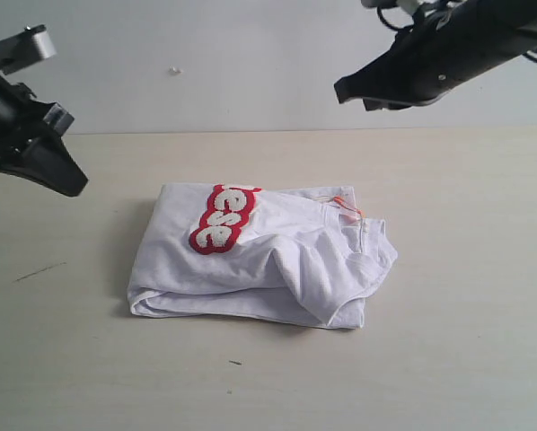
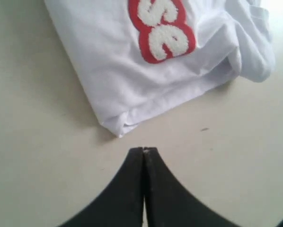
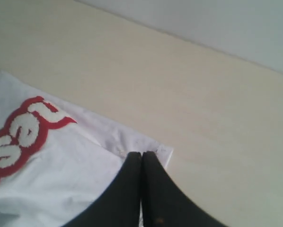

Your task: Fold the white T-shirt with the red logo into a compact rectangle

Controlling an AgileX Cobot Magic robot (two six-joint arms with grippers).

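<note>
— In the middle of the pale, flat desk [image 1: 466, 269], what lies there?

— A white T-shirt [image 1: 268, 269] of soft cotton, folded into a loose, lumpy rectangle. Its red logo [image 1: 222, 220], a red-bordered patch of fuzzy white letters, faces up on the part nearer the desk's far and left edges. One end of the logo is tucked under a fold. A small orange neck tag [image 1: 345, 205] shows on the side toward the right edge.

— And the left hand [image 2: 144, 151]?

— Pressed together, black fingers touching, holding nothing. It hangs above the left edge, clear of the cloth.

— The right hand [image 3: 141, 153]?

— Also pinched together and empty, raised over the far edge.
</note>
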